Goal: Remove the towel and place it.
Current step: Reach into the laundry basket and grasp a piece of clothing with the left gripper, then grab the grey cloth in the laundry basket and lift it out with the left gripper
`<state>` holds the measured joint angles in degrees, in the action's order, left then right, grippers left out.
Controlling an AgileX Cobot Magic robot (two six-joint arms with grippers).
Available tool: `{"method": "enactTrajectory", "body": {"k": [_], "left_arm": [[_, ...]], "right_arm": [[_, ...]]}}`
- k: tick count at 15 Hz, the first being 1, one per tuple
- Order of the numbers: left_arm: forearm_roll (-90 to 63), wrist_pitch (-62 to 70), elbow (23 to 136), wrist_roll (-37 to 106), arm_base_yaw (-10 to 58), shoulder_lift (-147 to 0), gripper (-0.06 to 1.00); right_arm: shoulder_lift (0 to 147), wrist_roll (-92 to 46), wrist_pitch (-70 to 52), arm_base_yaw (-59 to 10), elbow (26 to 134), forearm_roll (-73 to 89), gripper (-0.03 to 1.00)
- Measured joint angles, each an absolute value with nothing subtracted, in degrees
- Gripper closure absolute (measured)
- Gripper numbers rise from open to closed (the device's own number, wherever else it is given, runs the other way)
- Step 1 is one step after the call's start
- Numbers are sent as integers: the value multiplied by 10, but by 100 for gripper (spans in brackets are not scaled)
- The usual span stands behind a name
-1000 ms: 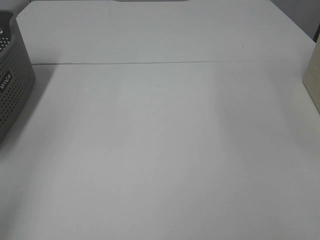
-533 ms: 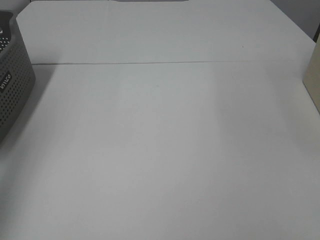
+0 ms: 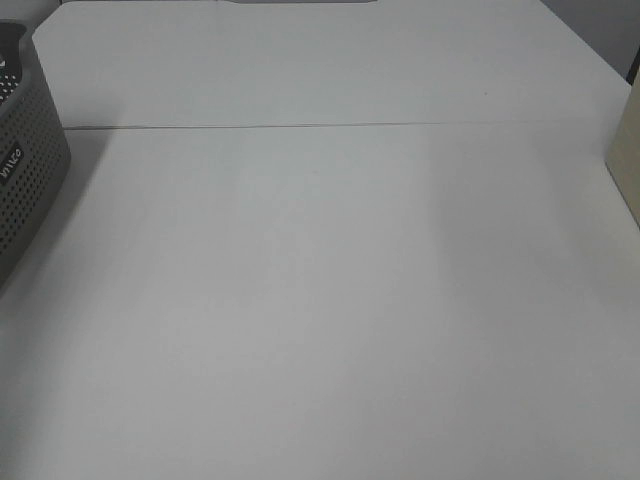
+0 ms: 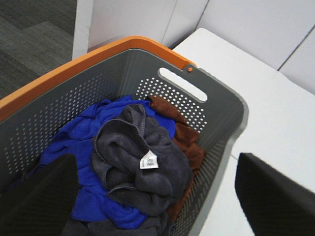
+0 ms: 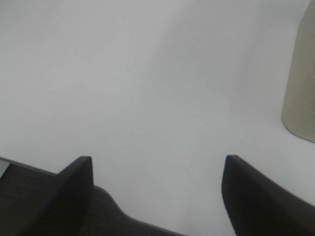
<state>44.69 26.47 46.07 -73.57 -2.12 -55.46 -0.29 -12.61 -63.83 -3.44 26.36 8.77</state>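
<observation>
**Hanging open over the basket, left claw frames a bunched dark towel**

At the far left of the high view we find the grey perforated basket. It stands at the left edge of the white table and is partly cut off by the frame. From the left wrist camera we look down into it. An orange rim runs along its top, and a slotted handle is cut into the end wall.

The towel lies inside the basket, dark and crumpled into a loose ball, with a small white label showing on its upper folds. It rests on a bright blue cloth. A brown cloth is tucked between it and the handle wall.

The left gripper has its two black fingers spread wide, one on each side of the heap. It holds nothing, and as far as we can make out it touches none of the cloths.

Moving to the middle, we see the white tabletop crossed by a thin seam towards its far side.

Farther right, the right gripper is likewise spread wide with nothing between its fingers. It is poised over the table close to one of its edges. A pale beige object stands at the right border of the high view and also shows in the right wrist view. We see too little of it to say what it is.
</observation>
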Motion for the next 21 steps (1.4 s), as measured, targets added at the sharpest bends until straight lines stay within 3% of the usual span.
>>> {"method": "enactTrajectory", "body": {"k": [3,9,21], "left_arm": [[483,209,461,-847,-78,-634,13],[484,88,467,-940,-151,-746,14],[455,72,591,-961,-151,-957,19]], "right_arm": [[-3,-126,-638,-34,264,88,26],[-3,-125,-638,-34,264,88,26],[-3,-123,-638,-34,264,86,26]]}}
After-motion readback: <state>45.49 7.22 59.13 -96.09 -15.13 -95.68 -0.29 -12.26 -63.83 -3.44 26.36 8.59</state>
